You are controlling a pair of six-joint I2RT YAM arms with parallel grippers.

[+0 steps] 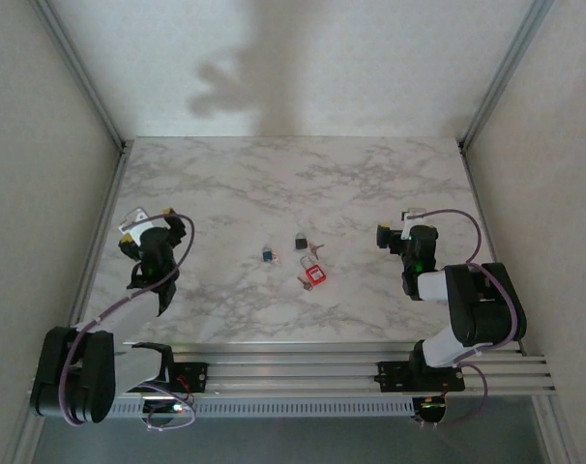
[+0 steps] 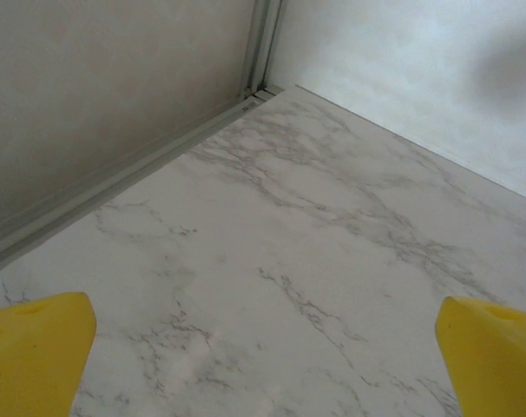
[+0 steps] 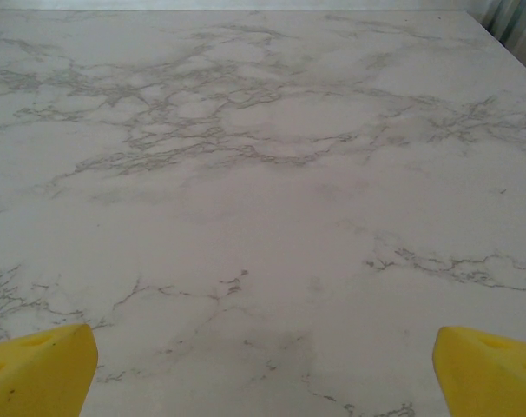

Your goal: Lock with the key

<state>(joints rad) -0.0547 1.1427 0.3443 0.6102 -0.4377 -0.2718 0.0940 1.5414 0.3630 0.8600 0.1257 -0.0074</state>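
Note:
Three small padlocks lie near the middle of the marble table in the top view: a red one [image 1: 316,275] with a key beside it, a blue one [image 1: 268,254] to its left and a black one [image 1: 301,240] behind with a key [image 1: 320,246] next to it. My left gripper [image 1: 138,228] is above the table's left side, far from the locks, open with nothing between its yellow fingertips [image 2: 33,352]. My right gripper [image 1: 394,234] sits at the right side, also open and holding nothing, its yellow fingertips [image 3: 493,365] spread over bare marble.
The marble table [image 1: 274,184] is walled by grey panels on the left, right and back. An aluminium rail [image 1: 303,372] runs along the near edge with both arm bases. A metal corner frame [image 2: 259,52] shows in the left wrist view.

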